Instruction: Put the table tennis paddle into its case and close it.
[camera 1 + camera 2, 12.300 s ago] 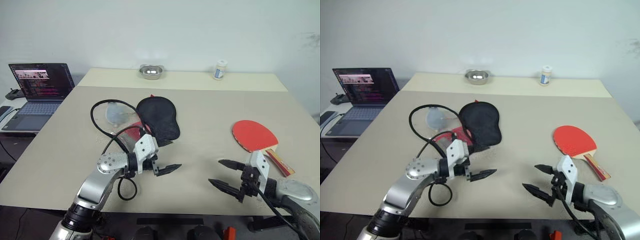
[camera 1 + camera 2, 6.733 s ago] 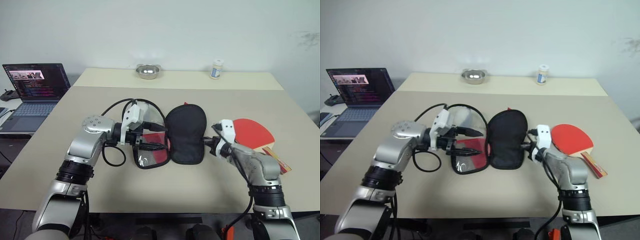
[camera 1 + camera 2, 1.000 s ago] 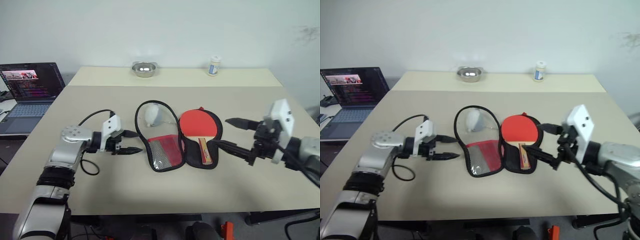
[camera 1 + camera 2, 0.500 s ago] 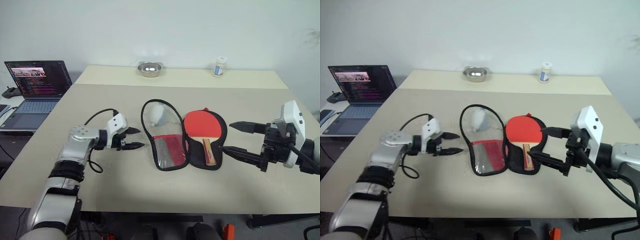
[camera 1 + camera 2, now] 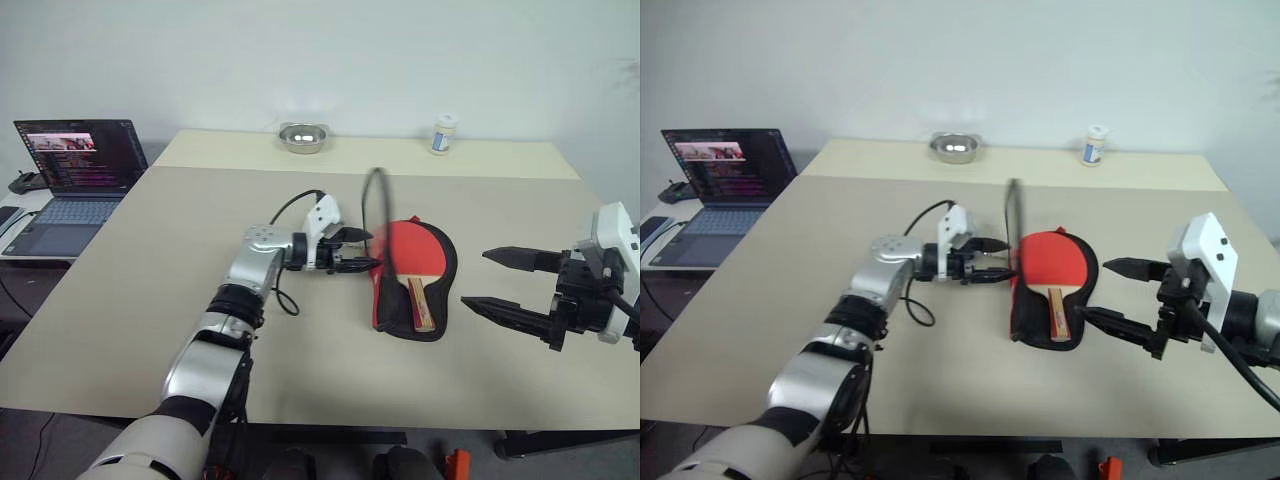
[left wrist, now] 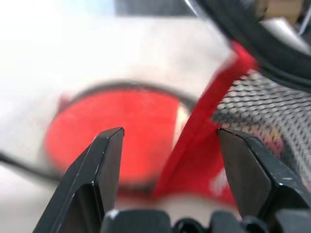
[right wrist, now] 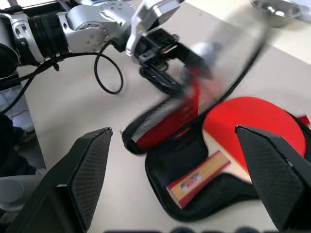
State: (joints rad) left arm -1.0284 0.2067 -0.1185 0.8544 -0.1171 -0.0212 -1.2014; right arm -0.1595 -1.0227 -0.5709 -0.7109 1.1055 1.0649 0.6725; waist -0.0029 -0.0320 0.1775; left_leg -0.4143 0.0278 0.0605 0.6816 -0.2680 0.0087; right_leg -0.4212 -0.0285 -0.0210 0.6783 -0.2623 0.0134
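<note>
Two hands work around the case [image 5: 432, 300] at the middle of the bench [image 5: 150, 260]. Left hand [image 5: 362, 251], fingers apart, points sideways at the case's red mesh flap [image 5: 381, 262], which stands on edge, raised nearly upright over the black half; whether a finger touches it, I cannot tell. Table tennis paddle [image 5: 407, 260] lies flat in the black half, red face toward the far bench edge, striped wooden handle [image 5: 419, 303] toward the robot. Right hand [image 5: 508, 285] hovers just beside the case, fingers spread wide, holding nothing.
</note>
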